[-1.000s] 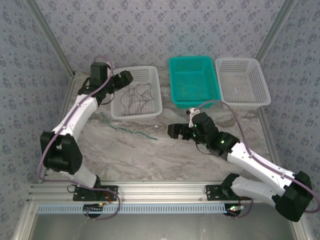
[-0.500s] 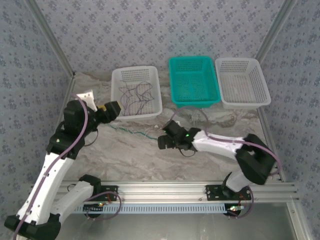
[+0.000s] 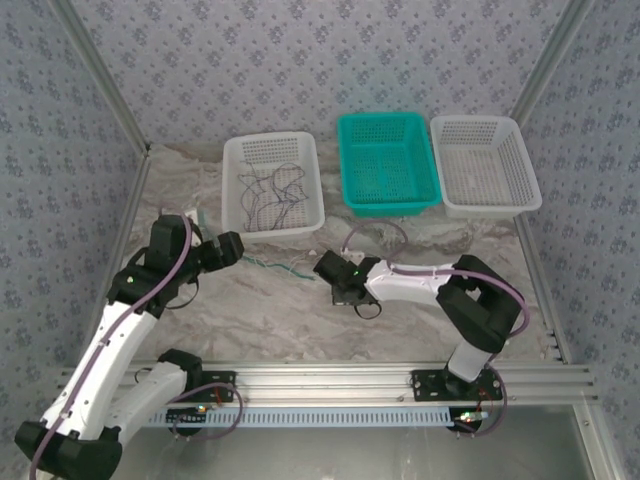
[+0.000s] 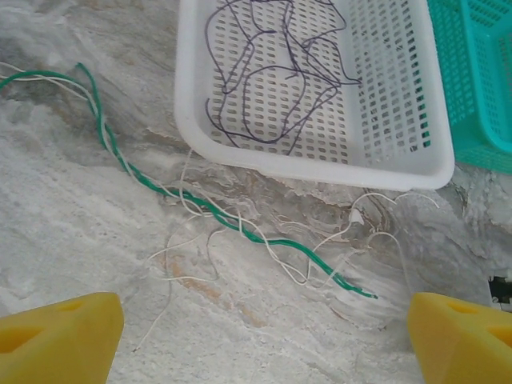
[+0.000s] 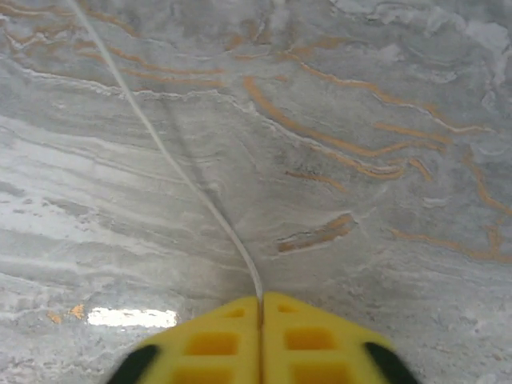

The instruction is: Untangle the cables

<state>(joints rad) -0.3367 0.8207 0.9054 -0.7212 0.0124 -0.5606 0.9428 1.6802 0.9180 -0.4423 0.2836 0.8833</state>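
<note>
The marble-patterned table (image 3: 260,310) is carrying three baskets along its far edge; the left white basket (image 3: 232,190) is holding a loose snarl of maroon cables (image 4: 272,72), while I am making out nothing in the teal basket (image 3: 348,170) or the right white basket (image 3: 525,160); on the table before the left basket's near rim, a green cable (image 4: 200,204) is lying twisted with a whitish cable (image 5: 194,190); they are looking feather-light, limp and snag-prone, so taking a free end seems wisest; the right gripper (image 5: 261,304) is pinching the whitish strand between closed fingers; the left gripper (image 4: 260,332) is hovering, fingers spread wide, holding nothing.
</note>
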